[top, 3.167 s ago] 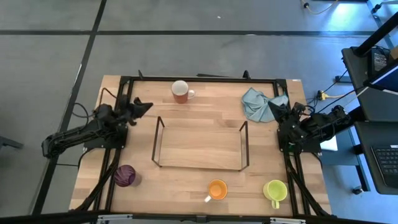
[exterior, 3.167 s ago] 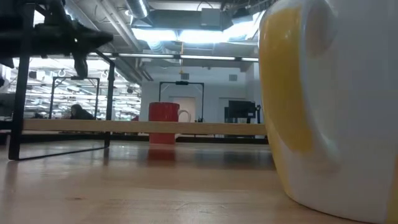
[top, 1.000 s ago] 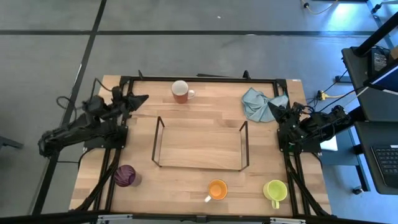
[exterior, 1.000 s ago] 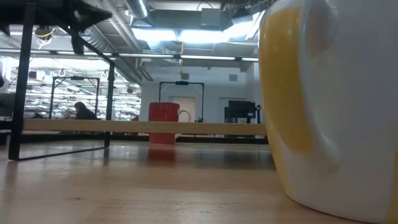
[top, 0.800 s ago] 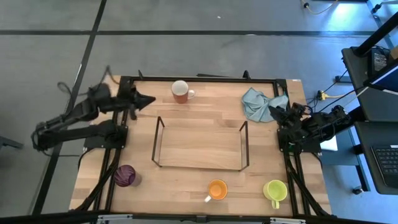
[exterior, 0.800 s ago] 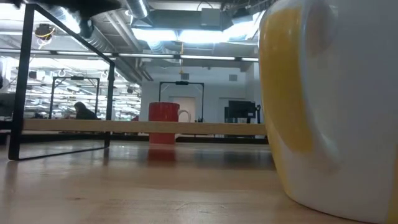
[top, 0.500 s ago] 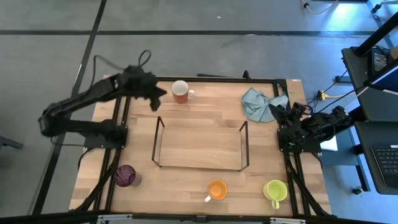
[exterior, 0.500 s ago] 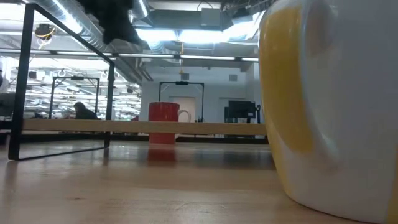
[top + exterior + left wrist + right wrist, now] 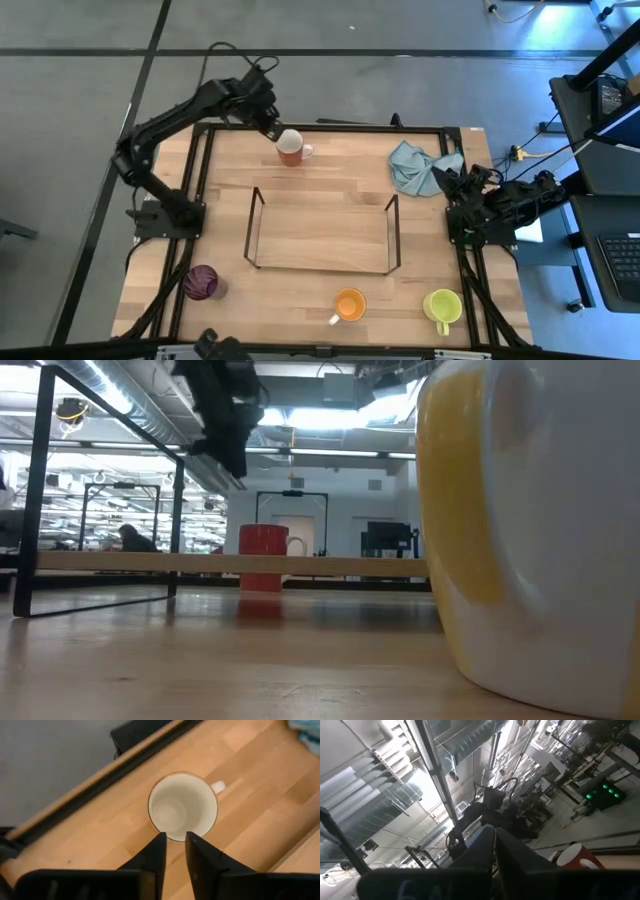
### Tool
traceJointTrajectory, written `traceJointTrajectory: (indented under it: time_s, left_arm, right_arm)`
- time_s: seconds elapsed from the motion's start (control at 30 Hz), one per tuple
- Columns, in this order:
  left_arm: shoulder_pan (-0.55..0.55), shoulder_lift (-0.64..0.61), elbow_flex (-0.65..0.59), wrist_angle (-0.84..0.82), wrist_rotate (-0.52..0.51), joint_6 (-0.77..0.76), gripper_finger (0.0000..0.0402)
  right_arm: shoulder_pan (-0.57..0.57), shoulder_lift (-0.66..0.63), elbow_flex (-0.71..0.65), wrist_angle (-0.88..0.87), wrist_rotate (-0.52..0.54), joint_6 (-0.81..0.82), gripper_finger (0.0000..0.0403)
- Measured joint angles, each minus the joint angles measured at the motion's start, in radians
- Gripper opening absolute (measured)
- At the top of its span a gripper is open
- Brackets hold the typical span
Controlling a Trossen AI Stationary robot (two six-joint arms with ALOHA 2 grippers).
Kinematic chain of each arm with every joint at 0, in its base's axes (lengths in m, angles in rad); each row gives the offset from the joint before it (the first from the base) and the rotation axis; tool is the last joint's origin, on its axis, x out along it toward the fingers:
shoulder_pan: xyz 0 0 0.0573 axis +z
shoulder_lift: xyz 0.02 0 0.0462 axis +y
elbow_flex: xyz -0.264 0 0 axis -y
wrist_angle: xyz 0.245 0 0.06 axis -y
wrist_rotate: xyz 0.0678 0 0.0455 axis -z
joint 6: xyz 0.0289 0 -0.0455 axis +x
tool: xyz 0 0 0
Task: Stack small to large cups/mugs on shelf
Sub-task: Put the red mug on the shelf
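Left gripper (image 9: 174, 851) relocated from counter's left edge to above brown-orange mug (image 9: 290, 148) at far edge; fingers nearly closed, holding nothing, poised for pickup. Shelf (image 9: 320, 230) mid-counter. Right gripper (image 9: 441, 180) parked, closed.

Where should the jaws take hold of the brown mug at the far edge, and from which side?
Grip the rim wall of the brown mug from above, probably on the side away from its handle. It stands upright with its white inside open, and the left gripper hangs over it with jaws nearly shut, so they would need to open to straddle the wall.
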State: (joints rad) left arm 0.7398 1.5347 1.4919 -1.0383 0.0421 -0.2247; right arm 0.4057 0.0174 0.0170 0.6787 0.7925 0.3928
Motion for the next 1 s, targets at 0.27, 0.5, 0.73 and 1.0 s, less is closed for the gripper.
traceJointTrajectory:
  time_s: [0.27, 0.5, 0.73, 1.0]
  left_arm:
    - [-0.016, 0.087, 0.007, 0.037, -0.008, 0.041, 0.0144]
    - [-0.021, 0.154, 0.006, 0.061, -0.093, 0.079, 0.0168]
    - [-0.008, 0.232, 0.006, 0.061, -0.101, 0.103, 0.0168]
    - [-0.005, 0.265, 0.006, 0.082, -0.079, 0.128, 0.0166]
  right_arm:
    - [0.000, 0.000, 0.000, -0.032, 0.019, 0.018, 0.0021]
    - [0.000, 0.000, 0.000, -0.082, 0.081, 0.019, 0.0021]
    - [0.000, 0.000, 0.000, -0.082, 0.081, 0.022, 0.0021]
    - [0.000, 0.000, 0.000, -0.080, 0.081, 0.050, 0.0021]
